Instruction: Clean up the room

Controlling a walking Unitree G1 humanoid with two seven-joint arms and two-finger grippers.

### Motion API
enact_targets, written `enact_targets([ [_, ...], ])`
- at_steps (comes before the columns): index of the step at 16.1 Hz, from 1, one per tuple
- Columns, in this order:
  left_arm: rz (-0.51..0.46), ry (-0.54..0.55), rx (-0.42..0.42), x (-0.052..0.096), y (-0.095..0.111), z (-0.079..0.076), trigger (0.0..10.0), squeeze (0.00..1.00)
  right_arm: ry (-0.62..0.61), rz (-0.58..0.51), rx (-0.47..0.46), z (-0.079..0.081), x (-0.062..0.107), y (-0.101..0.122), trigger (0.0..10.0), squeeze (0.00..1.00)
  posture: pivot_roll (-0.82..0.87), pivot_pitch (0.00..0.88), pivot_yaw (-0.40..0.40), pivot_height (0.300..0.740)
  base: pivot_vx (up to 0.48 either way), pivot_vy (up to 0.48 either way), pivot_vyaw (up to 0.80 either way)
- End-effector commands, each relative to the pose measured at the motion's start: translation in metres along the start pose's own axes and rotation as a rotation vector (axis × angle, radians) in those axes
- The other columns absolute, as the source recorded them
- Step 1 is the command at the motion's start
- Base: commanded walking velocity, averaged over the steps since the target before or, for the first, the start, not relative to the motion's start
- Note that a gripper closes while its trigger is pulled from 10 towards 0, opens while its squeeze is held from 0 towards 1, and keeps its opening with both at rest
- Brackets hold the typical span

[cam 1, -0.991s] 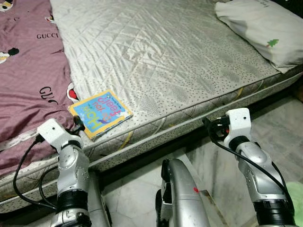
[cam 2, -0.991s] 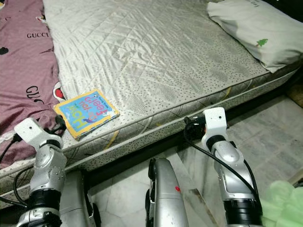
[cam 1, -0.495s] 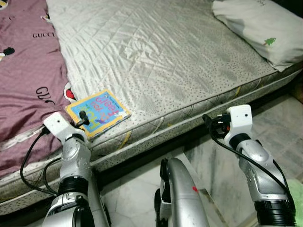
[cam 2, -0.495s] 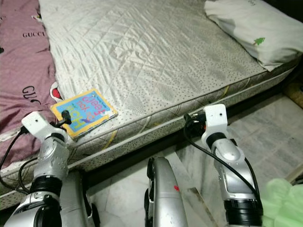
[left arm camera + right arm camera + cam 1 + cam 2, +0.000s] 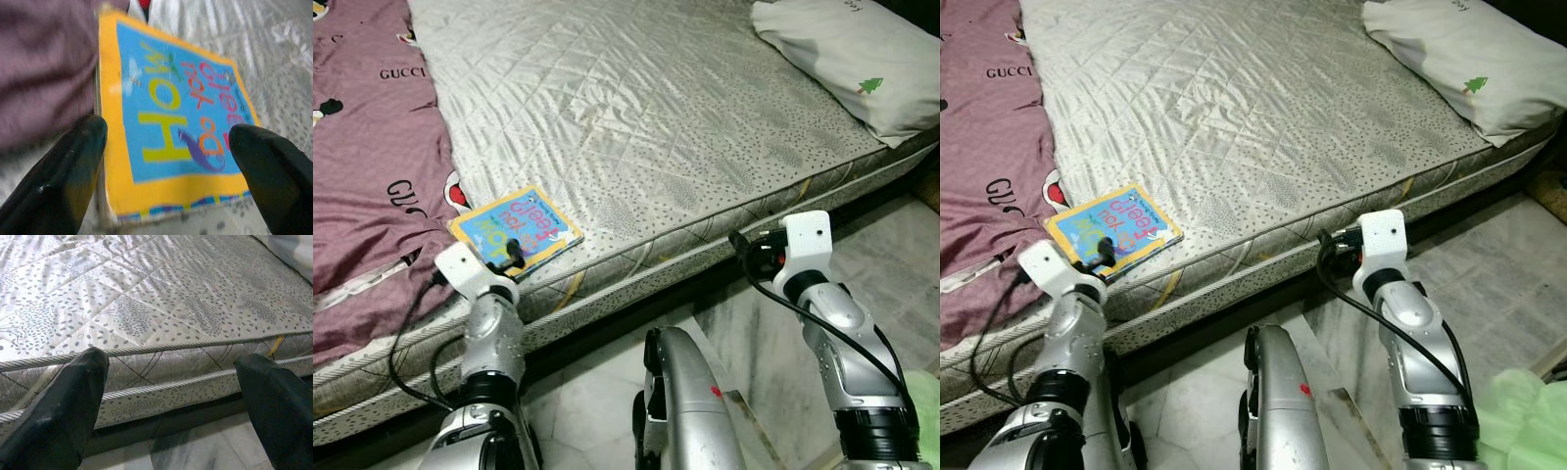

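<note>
The left gripper (image 5: pixel 166 147), fingers spread wide, frames a children's book (image 5: pixel 516 232) lying just ahead on the mattress (image 5: pixel 685 127) edge; closing too high could skid the thin book away. The right gripper (image 5: pixel 171 391) hangs open, facing the mattress side.

Even, bright light makes a soft sheen on the quilted grey satin mattress (image 5: pixel 636 117). The head views are sharp. The left wrist view is blurred, especially the yellow-bordered blue picture book (image 5: pixel 176 127).
</note>
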State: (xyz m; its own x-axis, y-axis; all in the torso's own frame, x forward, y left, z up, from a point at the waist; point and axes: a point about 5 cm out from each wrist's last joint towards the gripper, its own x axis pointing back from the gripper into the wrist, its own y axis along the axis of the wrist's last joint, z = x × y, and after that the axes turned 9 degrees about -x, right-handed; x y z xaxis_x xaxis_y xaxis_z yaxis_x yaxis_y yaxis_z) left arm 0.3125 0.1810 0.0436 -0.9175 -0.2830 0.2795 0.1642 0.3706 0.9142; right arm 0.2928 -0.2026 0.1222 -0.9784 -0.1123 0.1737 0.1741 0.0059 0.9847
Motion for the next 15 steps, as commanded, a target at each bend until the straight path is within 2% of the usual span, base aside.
enact_targets([
  [1,0.027,0.013,0.011,0.0,-0.004,0.0,10.0,0.0,-0.005,0.009,0.0,-0.001,-0.001,-0.003,10.0,0.0,-0.23,0.127,-0.072,0.536,0.0,0.0,0.0],
  [5,0.031,0.088,0.025,-0.001,-0.005,0.015,10.0,0.0,0.001,-0.006,-0.006,-0.002,-0.003,0.001,10.0,0.0,-0.24,0.117,-0.072,0.536,0.0,0.0,0.0],
  [9,0.025,0.126,0.023,-0.007,0.002,0.032,10.0,0.0,0.0,-0.01,0.0,-0.003,-0.003,0.001,10.0,0.0,-0.24,0.115,-0.075,0.506,0.0,0.0,0.0],
  [11,0.026,0.122,0.025,-0.012,0.007,0.037,10.0,0.0,-0.003,-0.012,0.003,-0.004,-0.002,0.001,10.0,0.0,-0.25,0.117,-0.076,0.506,0.0,0.0,0.0],
  [15,0.072,0.067,0.045,-0.02,0.011,0.03,10.0,0.0,-0.001,-0.01,0.01,-0.003,0.0,0.001,10.0,0.0,-0.26,0.121,-0.082,0.506,0.0,0.0,0.0],
])
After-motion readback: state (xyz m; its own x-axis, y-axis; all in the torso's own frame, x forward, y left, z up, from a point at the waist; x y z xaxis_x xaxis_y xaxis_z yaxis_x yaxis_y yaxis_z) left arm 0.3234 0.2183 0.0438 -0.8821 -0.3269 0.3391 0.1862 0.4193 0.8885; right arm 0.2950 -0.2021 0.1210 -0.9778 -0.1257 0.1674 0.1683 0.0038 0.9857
